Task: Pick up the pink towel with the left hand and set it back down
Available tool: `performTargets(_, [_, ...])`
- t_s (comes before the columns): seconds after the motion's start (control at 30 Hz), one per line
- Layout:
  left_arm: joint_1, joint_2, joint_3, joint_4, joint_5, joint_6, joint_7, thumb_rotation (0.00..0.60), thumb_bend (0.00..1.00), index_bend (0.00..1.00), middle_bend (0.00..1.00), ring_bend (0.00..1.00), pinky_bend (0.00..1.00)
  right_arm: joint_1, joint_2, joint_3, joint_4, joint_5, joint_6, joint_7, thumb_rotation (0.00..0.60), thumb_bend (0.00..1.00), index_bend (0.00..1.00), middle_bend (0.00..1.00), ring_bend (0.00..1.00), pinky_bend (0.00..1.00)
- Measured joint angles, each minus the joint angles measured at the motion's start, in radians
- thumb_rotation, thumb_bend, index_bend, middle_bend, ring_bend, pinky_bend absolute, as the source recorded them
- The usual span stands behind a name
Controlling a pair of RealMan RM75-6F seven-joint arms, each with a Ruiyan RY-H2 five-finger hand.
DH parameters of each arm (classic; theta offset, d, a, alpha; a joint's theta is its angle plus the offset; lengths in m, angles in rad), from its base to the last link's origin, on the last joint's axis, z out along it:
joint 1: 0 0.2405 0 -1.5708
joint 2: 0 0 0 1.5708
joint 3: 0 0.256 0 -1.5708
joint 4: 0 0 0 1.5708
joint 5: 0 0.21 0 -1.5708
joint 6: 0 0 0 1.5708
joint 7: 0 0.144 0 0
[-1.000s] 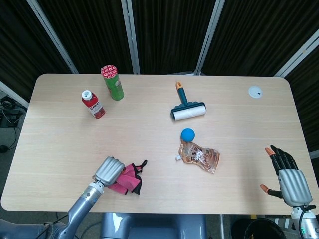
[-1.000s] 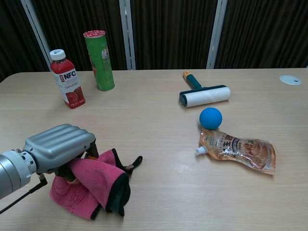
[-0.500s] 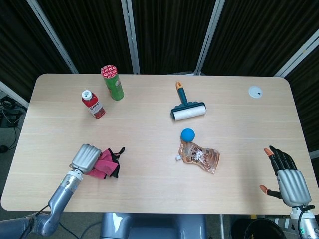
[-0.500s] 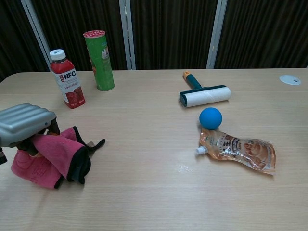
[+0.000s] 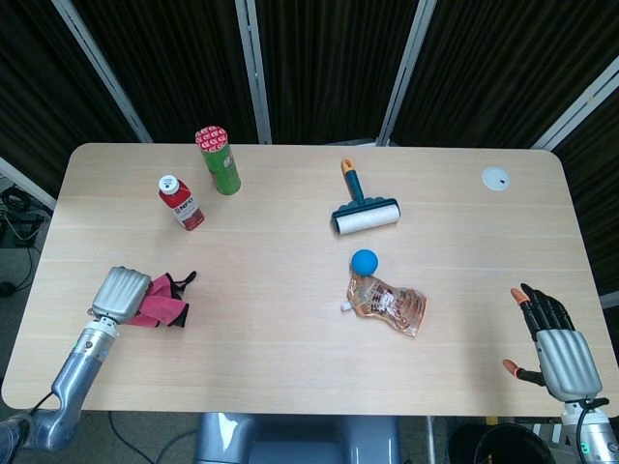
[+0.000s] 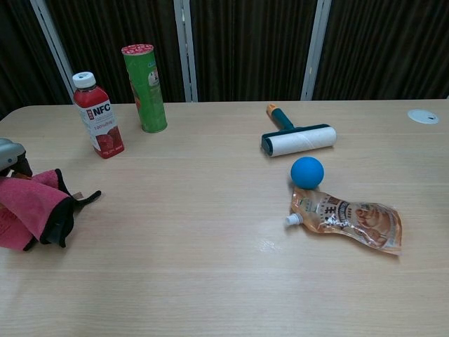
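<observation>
Pink towel [image 5: 158, 302] gripped by left robot hand [image 5: 120, 294] near table [image 5: 290, 338] edge; right robot hand [image 5: 554, 340] spread, empty.

Lighting: bright, even, from overhead; both views evenly exposed. Desk [image 5: 290, 203] pale wood, uniformly lit, no hot spots in the head view; chest view shows a small dull sheen on the desk surface in front of the clear drink pouch [image 6: 347, 219]. Pouch foil carries slight highlights. Shadows: short, soft-edged, tucked close under the blue ball [image 6: 307, 172], the lint roller [image 6: 298, 139] and the red juice bottle [image 6: 98, 115]. Backdrop: dark curtains, near black, little detail. Focus: sharp across both views, labels on the bottle legible; no motion blur evident. Distortion: head view shows mild wide-angle bowing at the desk's edges.
</observation>
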Motion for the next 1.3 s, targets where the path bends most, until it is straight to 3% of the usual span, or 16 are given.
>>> performTargets(0.33, [-0.007, -0.04, -0.01, -0.036, 0.03, -0.005, 0.0, 0.6, 0.47, 0.88, 0.68, 0.6, 0.58, -0.001, 0.0, 0.001, 0.001, 0.0, 0.002, 0.002, 0.6, 0.06, 0.0, 0.0, 0.0, 0.08])
performTargets(0.87, [-0.068, -0.267, -0.034, -0.179, 0.083, -0.002, 0.172, 0.6, 0.47, 0.88, 0.68, 0.6, 0.58, -0.007, 0.007, 0.001, 0.001, 0.0, 0.013, 0.016, 0.6, 0.06, 0.0, 0.0, 0.0, 0.08])
performTargets(1.07, [-0.093, -0.348, -0.057, -0.155, 0.076, -0.01, 0.202, 0.6, 0.47, 0.88, 0.68, 0.6, 0.58, -0.012, 0.012, 0.0, -0.004, -0.002, 0.021, 0.027, 0.6, 0.06, 0.0, 0.0, 0.0, 0.08])
performTargets(1.3, [-0.104, -0.349, -0.08, -0.081, 0.064, -0.015, 0.193, 0.6, 0.47, 0.88, 0.68, 0.6, 0.58, -0.013, 0.016, 0.001, -0.004, 0.003, 0.018, 0.036, 0.6, 0.06, 0.0, 0.0, 0.0, 0.08])
